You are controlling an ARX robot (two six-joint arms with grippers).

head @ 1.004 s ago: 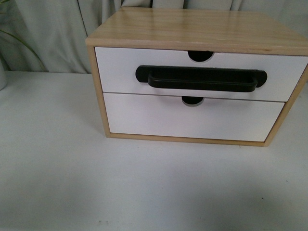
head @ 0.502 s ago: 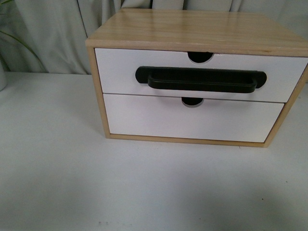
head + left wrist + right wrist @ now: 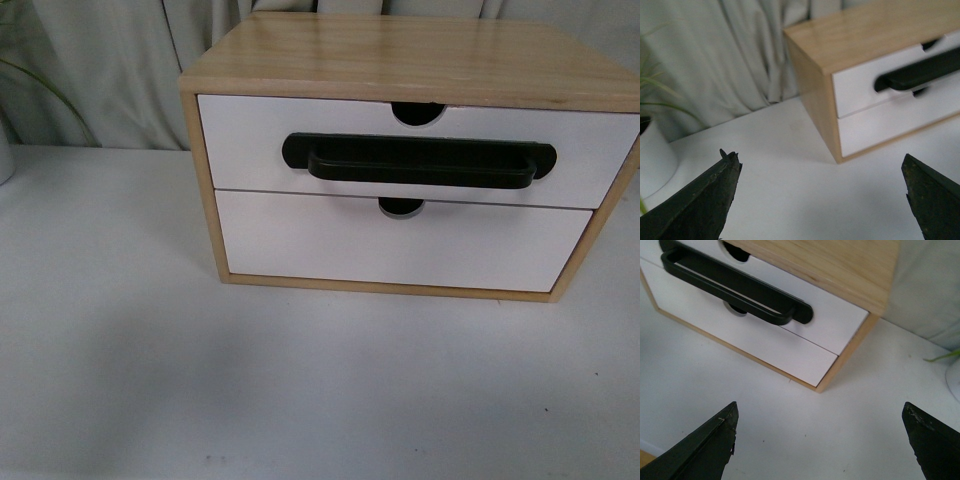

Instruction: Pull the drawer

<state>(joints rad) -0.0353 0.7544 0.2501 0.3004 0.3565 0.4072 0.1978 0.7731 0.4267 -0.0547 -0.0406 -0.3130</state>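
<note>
The drawer (image 3: 250, 140), smooth white with a black bar handle (image 3: 418, 163) and semicircular notch, sits closed in the upper slot of the wood-grained cabinet (image 3: 400, 55). The left gripper (image 3: 818, 160) and right gripper (image 3: 820, 410) gape wide, empty.

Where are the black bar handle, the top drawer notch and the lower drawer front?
black bar handle (image 3: 420, 165): front view, middle of the bar.
top drawer notch (image 3: 417, 113): front view, centre of the dark cutout.
lower drawer front (image 3: 300, 245): front view, bare white panel.
</note>
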